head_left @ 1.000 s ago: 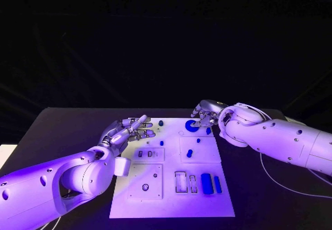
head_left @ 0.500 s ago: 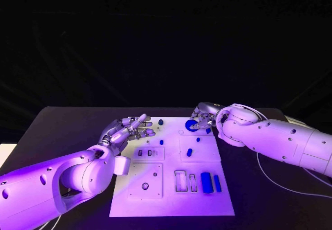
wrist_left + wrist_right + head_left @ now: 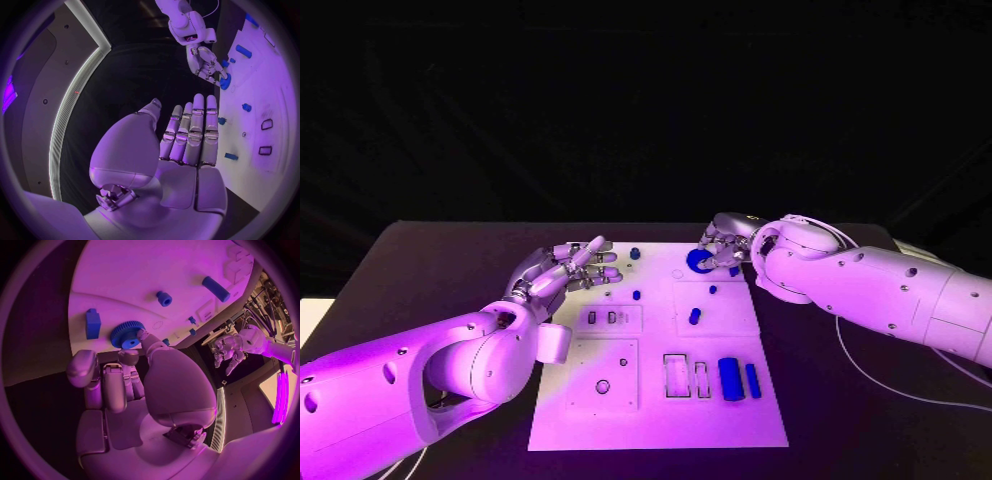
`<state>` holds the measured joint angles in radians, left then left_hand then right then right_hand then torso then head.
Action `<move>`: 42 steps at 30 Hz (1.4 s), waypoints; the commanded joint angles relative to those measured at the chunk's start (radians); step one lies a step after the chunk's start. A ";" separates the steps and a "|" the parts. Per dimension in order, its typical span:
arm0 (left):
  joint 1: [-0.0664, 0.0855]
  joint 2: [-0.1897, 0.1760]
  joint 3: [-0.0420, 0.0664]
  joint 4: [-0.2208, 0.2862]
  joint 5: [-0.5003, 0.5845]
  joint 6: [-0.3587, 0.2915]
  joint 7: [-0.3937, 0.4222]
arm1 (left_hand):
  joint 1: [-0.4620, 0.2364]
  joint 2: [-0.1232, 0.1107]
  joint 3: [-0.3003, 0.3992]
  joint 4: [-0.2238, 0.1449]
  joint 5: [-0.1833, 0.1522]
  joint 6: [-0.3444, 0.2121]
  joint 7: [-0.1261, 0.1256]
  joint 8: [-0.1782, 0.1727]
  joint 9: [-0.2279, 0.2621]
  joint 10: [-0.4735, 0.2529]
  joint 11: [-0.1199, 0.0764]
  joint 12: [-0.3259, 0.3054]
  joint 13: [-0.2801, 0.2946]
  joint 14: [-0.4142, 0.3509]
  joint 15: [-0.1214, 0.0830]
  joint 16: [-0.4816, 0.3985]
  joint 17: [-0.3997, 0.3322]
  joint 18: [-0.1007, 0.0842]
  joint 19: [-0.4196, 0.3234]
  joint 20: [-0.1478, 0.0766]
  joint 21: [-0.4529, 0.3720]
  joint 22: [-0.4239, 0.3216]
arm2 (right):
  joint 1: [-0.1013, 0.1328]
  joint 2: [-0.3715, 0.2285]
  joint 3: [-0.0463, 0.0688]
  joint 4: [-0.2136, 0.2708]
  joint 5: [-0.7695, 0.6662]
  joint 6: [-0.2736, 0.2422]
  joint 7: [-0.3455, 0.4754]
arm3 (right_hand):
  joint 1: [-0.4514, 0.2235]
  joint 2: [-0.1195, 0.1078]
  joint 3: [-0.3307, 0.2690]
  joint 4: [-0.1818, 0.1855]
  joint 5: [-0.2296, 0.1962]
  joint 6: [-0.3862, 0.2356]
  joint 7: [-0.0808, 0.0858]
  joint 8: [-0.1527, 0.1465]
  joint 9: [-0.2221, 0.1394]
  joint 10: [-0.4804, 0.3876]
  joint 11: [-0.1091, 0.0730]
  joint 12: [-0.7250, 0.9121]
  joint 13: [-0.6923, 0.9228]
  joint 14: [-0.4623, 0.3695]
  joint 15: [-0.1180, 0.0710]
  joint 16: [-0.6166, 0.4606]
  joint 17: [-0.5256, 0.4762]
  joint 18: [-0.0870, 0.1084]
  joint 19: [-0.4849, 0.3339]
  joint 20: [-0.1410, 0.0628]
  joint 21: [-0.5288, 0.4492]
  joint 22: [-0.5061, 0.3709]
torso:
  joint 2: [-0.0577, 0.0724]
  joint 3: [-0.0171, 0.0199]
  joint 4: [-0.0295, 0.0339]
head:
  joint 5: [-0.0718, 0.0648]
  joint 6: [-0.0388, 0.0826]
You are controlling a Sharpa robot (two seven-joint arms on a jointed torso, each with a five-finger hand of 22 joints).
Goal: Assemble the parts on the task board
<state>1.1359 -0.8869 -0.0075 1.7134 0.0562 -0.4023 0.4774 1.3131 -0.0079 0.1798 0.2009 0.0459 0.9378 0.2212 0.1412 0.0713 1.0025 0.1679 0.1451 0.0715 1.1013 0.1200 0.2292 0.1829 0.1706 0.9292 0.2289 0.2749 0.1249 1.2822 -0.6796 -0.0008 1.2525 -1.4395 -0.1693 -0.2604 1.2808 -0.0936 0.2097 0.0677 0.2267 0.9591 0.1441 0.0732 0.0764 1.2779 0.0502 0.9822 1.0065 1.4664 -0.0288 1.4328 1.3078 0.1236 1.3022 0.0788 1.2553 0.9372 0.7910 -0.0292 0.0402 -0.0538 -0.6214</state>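
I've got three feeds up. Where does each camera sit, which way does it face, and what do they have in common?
Head view: on the robot's head, looking down at the task board; both arms, left hand, right hand.
Left wrist view: behind the left hand, facing across the board's edge.
Right wrist view: behind the right hand, facing the blue gear that it touches.
Shared: all show the gear, board and both hands.
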 commanded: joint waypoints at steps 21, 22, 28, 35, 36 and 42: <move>0.000 0.002 0.001 -0.002 0.001 0.020 0.005 | 0.002 0.007 -0.002 -0.008 0.003 0.003 0.006 -0.006 -0.001 0.005 0.005 -0.004 -0.001 -0.006 0.003 -0.004 0.003 0.012 0.003 0.004 -0.007 -0.003 | -0.003 -0.008 0.000 0.019 -0.051 -0.007 -0.021 | 0.073 0.043 0.062 -0.030 -0.047 0.073 -0.015 0.043 0.016 0.020 -0.012 0.042 0.057 0.065 -0.007 0.019 0.034 -0.011 0.014 -0.008 0.025 0.031 | 0.000 -0.0007 0.0010 | -0.004 -0.001; 0.000 0.002 0.001 -0.002 0.001 0.020 0.005 | 0.002 0.007 -0.002 -0.008 0.003 0.003 0.006 -0.006 -0.001 0.005 0.005 -0.004 -0.001 -0.006 0.003 -0.004 0.003 0.012 0.003 0.004 -0.007 -0.003 | -0.003 -0.007 0.000 0.020 -0.055 -0.012 -0.021 | 0.072 0.046 0.067 -0.030 -0.046 0.080 -0.016 0.047 0.017 0.024 -0.013 0.048 0.063 0.065 -0.008 0.020 0.036 -0.011 0.015 -0.009 0.026 0.033 | 0.000 -0.0008 0.0011 | -0.004 -0.001; 0.000 0.003 0.001 -0.002 0.001 0.020 0.006 | 0.002 0.007 -0.002 -0.008 0.003 0.003 0.006 -0.006 -0.001 0.005 0.005 -0.004 -0.001 -0.006 0.003 -0.004 0.003 0.012 0.003 0.004 -0.007 -0.003 | -0.004 -0.005 0.000 0.042 -0.064 -0.093 -0.013 | 0.054 0.043 0.091 -0.024 -0.008 0.096 -0.023 0.051 0.021 0.043 -0.019 0.075 0.094 0.066 -0.013 0.023 0.040 -0.014 0.022 -0.015 0.036 0.049 | 0.001 -0.0008 0.0024 | -0.003 -0.001; 0.000 0.000 0.000 -0.007 0.001 0.019 0.006 | 0.002 0.007 -0.002 -0.008 0.003 0.003 0.006 -0.006 -0.001 0.005 0.005 -0.004 -0.001 -0.006 0.003 -0.004 0.003 0.012 0.003 0.004 -0.007 -0.003 | -0.004 0.012 0.000 0.085 -0.074 -0.168 0.000 | 0.041 0.037 0.098 -0.020 0.003 0.097 -0.023 0.050 0.022 0.051 -0.019 0.088 0.109 0.066 -0.014 0.025 0.043 -0.015 0.026 -0.016 0.041 0.057 | 0.000 -0.0021 0.0036 | 0.000 0.001; 0.000 -0.001 0.000 -0.008 0.001 0.019 0.007 | 0.003 0.007 -0.002 -0.009 0.003 0.003 0.006 -0.006 -0.001 0.005 0.005 -0.005 -0.001 -0.006 0.003 -0.004 0.003 0.012 0.003 0.004 -0.007 -0.003 | -0.004 0.017 0.000 0.089 -0.076 -0.171 0.000 | 0.038 0.036 0.100 -0.018 0.005 0.097 -0.023 0.049 0.022 0.052 -0.019 0.089 0.111 0.066 -0.014 0.024 0.042 -0.015 0.026 -0.016 0.041 0.057 | 0.000 -0.0023 0.0038 | 0.001 0.002; 0.000 -0.004 0.000 -0.010 0.001 0.019 0.008 | 0.003 0.007 -0.002 -0.009 0.003 0.003 0.006 -0.006 -0.001 0.005 0.005 -0.005 -0.001 -0.006 0.003 -0.004 0.003 0.012 0.003 0.004 -0.007 -0.003 | -0.004 0.069 0.000 0.095 -0.101 -0.175 -0.004 | 0.035 0.035 0.102 -0.017 0.006 0.096 -0.023 0.049 0.022 0.050 -0.019 0.086 0.109 0.066 -0.014 0.023 0.040 -0.015 0.026 -0.016 0.041 0.057 | 0.001 -0.0026 0.0037 | 0.008 0.001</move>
<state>1.1353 -0.8911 -0.0076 1.7030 0.0566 -0.4018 0.4766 1.3130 -0.0080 0.1769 0.1981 0.0459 0.9378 0.2212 0.1412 0.0714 1.0025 0.1679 0.1451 0.0715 1.1013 0.1200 0.2292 0.1849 0.1706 0.9292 0.2290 0.2750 0.1233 1.2785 -0.6174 -0.0009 1.3471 -1.5022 -0.3130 -0.2681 1.3250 -0.0569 0.3000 0.0443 0.2258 1.0379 0.1248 0.1085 0.0816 1.3236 0.0314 1.0648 1.1163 1.4666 -0.0362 1.4514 1.3074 0.1236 1.3181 0.0627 1.2938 0.9929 0.7914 -0.0314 0.0440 -0.0484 -0.6195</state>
